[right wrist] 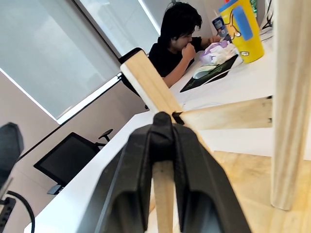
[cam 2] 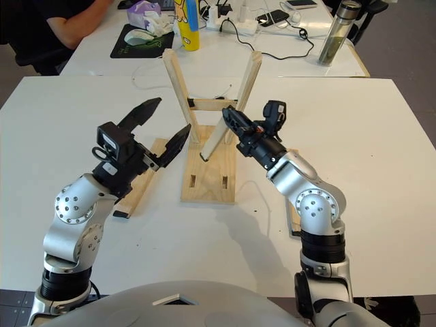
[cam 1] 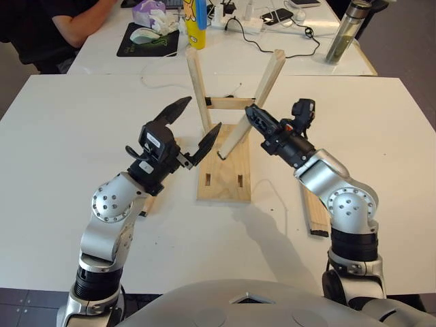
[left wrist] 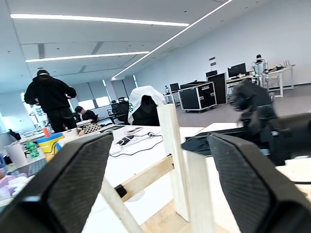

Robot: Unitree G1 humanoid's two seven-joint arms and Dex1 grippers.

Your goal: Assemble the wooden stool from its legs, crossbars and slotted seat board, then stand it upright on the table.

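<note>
Finding 1: my right gripper [cam 1: 251, 111] is clamped on a loose crossbar in front of the joined leg pair. The pair stands tilted over the seat board [cam 1: 223, 187], which lies flat at the middle of the table [cam 1: 68, 136].

Finding 2: my left gripper [cam 1: 204, 113] is spread wide short of the left leg [cam 1: 197, 78], apparently not touching it.

Risk: the leg feet look seated. If my left gripper closes off-centre, it could twist the crossbar [cam 1: 230, 103] joint or topple the pair.
</note>
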